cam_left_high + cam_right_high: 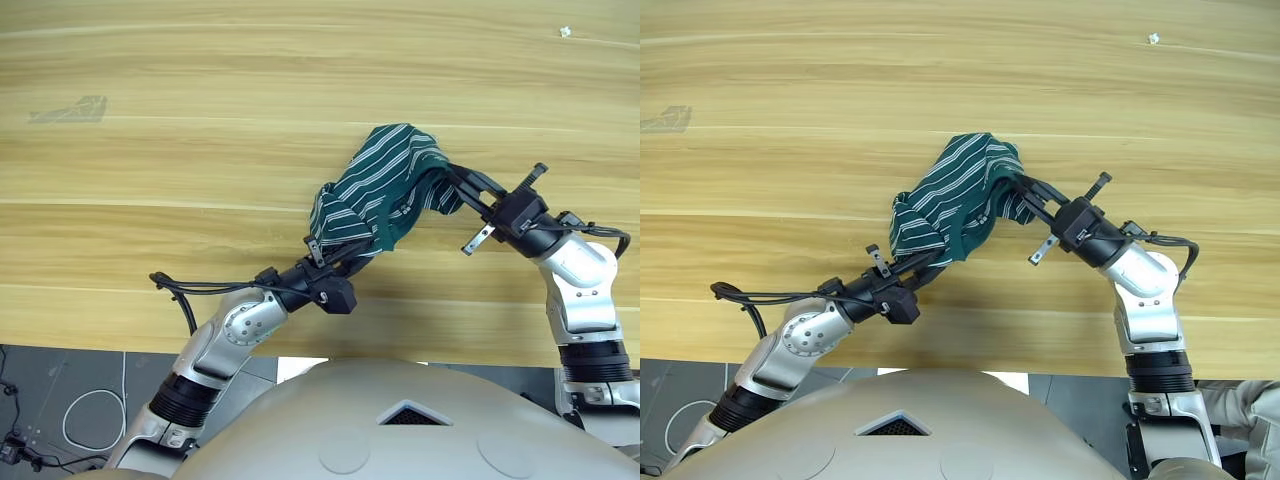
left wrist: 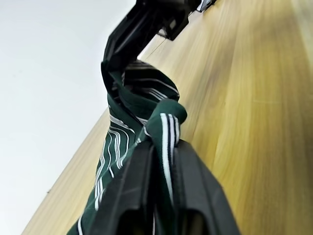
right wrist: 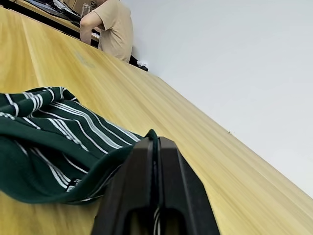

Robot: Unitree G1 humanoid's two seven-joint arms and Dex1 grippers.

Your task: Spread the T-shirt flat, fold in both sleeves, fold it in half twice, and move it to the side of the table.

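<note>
Left gripper (image 2: 164, 152) and right gripper (image 3: 157, 147) both clamped on the bunched-up striped T-shirt (image 1: 385, 185). Light wood-grain table (image 1: 200, 150), 1 tiny white scrap (image 1: 565, 32) far off, plain white wall (image 3: 234, 49) behind.

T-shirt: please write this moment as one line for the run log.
T-shirt: bunched, not flat | left end effector: shut on T-shirt | right end effector: shut on T-shirt | folds: none yet

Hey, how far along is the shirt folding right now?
Nothing looks finished: the T-shirt is bunched up, not spread or folded. In hand: the left tool and the right tool each pinch its fabric. Left to do: spreading it flat, both sleeves, two half folds, moving it aside.
</note>
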